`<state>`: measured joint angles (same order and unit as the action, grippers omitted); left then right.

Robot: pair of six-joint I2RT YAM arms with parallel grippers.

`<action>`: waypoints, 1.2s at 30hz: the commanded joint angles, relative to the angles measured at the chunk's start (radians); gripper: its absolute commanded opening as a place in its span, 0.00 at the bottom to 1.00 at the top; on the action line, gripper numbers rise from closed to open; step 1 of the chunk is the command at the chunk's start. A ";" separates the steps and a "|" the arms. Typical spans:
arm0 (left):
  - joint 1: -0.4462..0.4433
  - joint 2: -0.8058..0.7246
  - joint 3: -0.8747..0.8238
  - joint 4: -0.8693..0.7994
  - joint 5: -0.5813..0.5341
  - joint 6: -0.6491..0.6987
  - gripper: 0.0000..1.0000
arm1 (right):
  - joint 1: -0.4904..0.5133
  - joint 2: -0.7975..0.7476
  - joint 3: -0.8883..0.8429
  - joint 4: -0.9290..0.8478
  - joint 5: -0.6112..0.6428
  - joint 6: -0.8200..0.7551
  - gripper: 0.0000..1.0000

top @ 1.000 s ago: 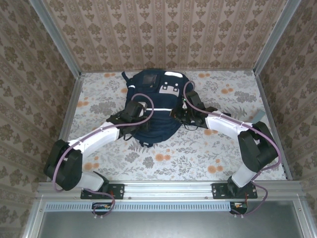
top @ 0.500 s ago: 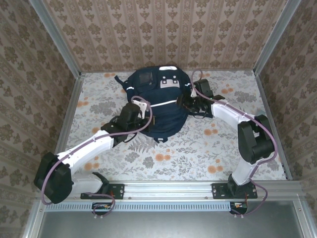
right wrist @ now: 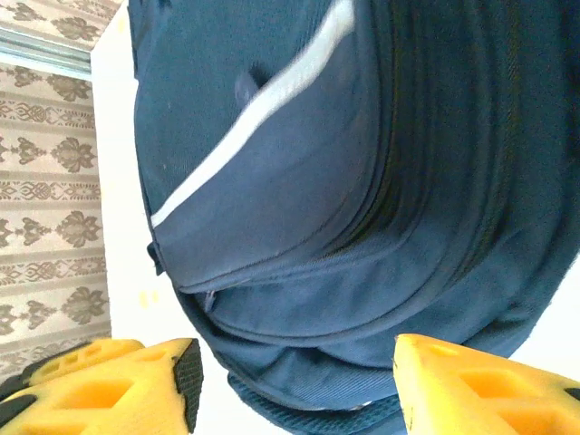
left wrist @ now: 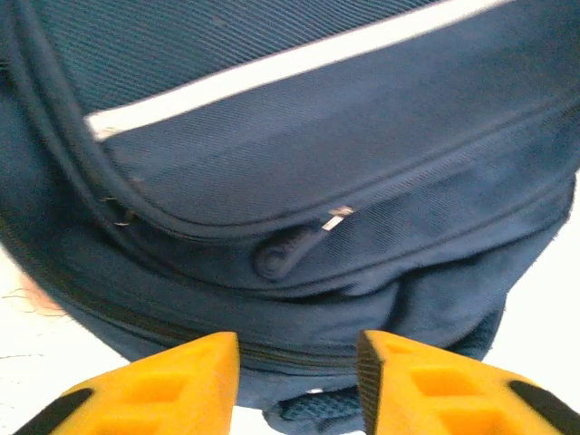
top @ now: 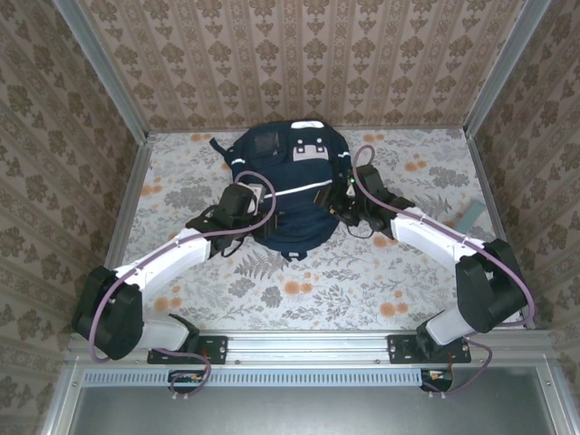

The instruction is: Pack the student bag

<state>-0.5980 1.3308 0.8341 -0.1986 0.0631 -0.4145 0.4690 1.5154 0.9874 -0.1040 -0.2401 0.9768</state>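
— Where's the student bag (top: 288, 213)?
— Lying flat on the flowered table (top: 408, 281), toward twelve o'clock from the arm bases, close to the back wall (top: 299, 54). Its grey-white patches (top: 308, 152) sit at its twelve o'clock end, and the white stripe (top: 299, 188) crosses its middle.
— And the left gripper (top: 256, 199)?
— At the bag's nine o'clock edge. In its wrist view the left gripper (left wrist: 297, 355) has its yellow fingers parted with nothing clamped; navy fabric and a zip pull (left wrist: 337, 217) lie just beyond.
— The right gripper (top: 348, 201)?
— At the three o'clock edge. In its own camera, the right gripper (right wrist: 294, 367) has jaws spread wide, gripping nothing; the bag's rounded side shows across the gap. I can't tell whether it touches.
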 commanded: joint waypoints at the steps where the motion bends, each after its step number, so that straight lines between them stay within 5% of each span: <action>1: 0.033 -0.006 0.010 -0.018 0.007 0.021 0.46 | 0.031 0.058 0.042 0.025 0.020 0.156 0.57; 9: 0.066 -0.028 -0.014 -0.010 0.014 -0.006 0.59 | 0.059 0.186 0.090 0.148 0.050 0.310 0.49; 22: 0.072 -0.018 -0.014 0.013 0.088 0.024 0.57 | 0.053 0.245 0.125 0.183 0.049 0.403 0.40; 30: 0.069 0.013 0.000 0.049 0.180 0.096 0.53 | 0.031 0.225 0.119 0.266 0.024 0.442 0.14; 36: 0.054 0.062 0.024 0.064 0.179 0.155 0.55 | 0.025 0.161 0.095 0.316 -0.005 0.439 0.07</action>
<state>-0.5365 1.3708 0.8253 -0.1612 0.2207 -0.3218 0.5014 1.7393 1.0859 0.1265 -0.2230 1.3987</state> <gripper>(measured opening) 0.542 0.104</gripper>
